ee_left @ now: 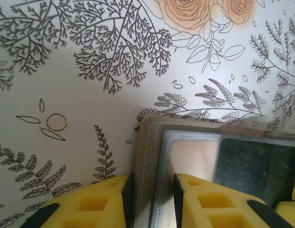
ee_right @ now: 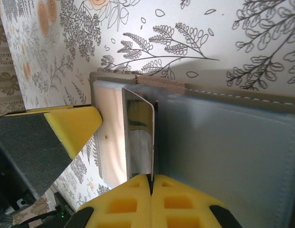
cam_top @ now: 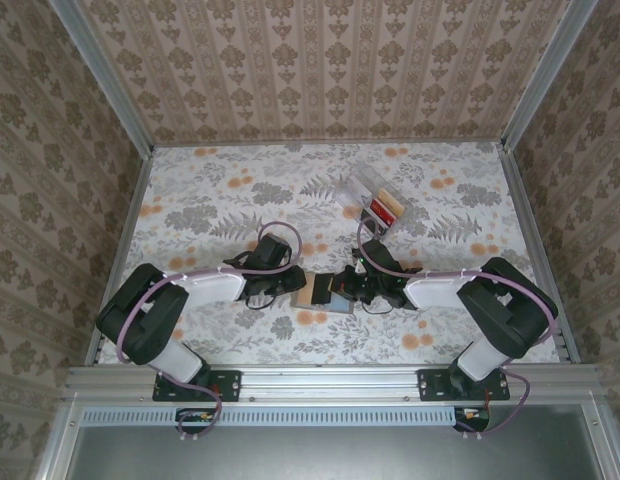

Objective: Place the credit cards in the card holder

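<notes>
Card holder [ee_left: 143,156]: matt taupe, leather-look, fine grain, pale stitching along the edge. Its clear sleeves [ee_left: 190,147]: soft plastic, slightly cloudy sheen, pressed seams. Dark card [ee_left: 257,164]: hard smooth plastic, glossy, with mirror-like glare in my right wrist view. My left gripper [ee_left: 151,179] and my right gripper [ee_right: 151,179]: the 2 sets of pads are yellow, matt and foam-like, with moulded square pockets and dark grainy insets. Table cover [cam_top: 220,200]: flat matt printed sheet, no shine. Clear box [cam_top: 358,187]: transparent glossy plastic. Front rail [cam_top: 320,380]: bare brushed metal. Walls [cam_top: 320,70]: matt patterned paper.
</notes>
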`<state>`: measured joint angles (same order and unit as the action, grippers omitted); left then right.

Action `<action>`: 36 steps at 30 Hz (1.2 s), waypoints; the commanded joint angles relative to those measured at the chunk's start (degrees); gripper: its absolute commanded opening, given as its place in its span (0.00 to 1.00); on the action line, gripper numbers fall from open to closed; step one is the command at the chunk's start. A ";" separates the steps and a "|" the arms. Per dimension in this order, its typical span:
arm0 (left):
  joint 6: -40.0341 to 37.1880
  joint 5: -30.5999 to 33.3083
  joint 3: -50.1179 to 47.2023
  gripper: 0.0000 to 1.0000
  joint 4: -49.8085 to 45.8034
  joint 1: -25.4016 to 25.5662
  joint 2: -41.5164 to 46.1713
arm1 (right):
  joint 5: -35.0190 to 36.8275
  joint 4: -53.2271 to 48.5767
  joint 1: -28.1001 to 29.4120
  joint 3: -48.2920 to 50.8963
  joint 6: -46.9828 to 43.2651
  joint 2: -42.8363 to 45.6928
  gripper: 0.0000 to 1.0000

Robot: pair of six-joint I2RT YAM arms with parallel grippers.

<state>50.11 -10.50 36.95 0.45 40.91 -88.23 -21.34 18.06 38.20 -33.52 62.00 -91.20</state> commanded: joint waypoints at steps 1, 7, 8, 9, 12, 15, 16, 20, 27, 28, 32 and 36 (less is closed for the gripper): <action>0.82 -1.46 0.31 0.30 -0.19 1.37 -2.48 | -0.98 -1.04 0.65 -0.20 0.78 -2.08 0.00; 1.22 -0.67 0.26 0.28 -0.62 1.54 -2.20 | 3.43 -7.99 0.56 0.03 -2.03 4.71 0.00; 1.27 -0.49 0.31 0.28 -0.69 1.50 -2.18 | 3.89 -8.98 0.56 0.05 -2.27 5.86 0.00; 1.29 -0.33 0.24 0.28 -0.80 1.52 -2.18 | 4.47 -9.65 0.48 0.31 -2.30 7.23 0.00; 1.13 0.02 0.73 0.28 -1.70 1.55 -2.19 | 5.68 -10.25 0.30 1.22 -2.29 11.01 0.00; 1.13 0.09 0.76 0.28 -1.82 1.57 -2.13 | 6.12 -10.58 0.21 1.43 -2.41 13.36 0.00; 1.13 0.08 0.76 0.28 -1.77 1.57 -2.13 | 5.97 -10.35 0.13 1.42 -2.33 13.26 0.00; 0.94 0.09 0.84 0.27 -1.84 1.60 -2.26 | 5.34 -9.06 0.21 1.17 -1.90 11.92 0.00; 1.09 0.08 0.93 0.27 -1.85 1.62 -2.15 | 4.56 -6.79 0.21 1.18 -1.35 5.63 0.00; 1.13 0.06 0.98 0.27 -2.00 1.63 -2.13 | 4.39 -6.64 0.20 1.08 -1.35 5.05 0.00; 1.13 0.06 1.00 0.27 -2.06 1.57 -2.04 | 3.87 -5.73 0.21 0.98 -1.48 3.54 0.00; 1.05 0.01 1.26 0.27 -2.11 1.56 -2.21 | 2.44 -4.22 0.30 0.39 -1.27 1.62 0.00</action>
<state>50.57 -10.28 37.30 1.34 41.93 -88.79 -17.82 13.67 38.39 -32.88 60.45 -87.55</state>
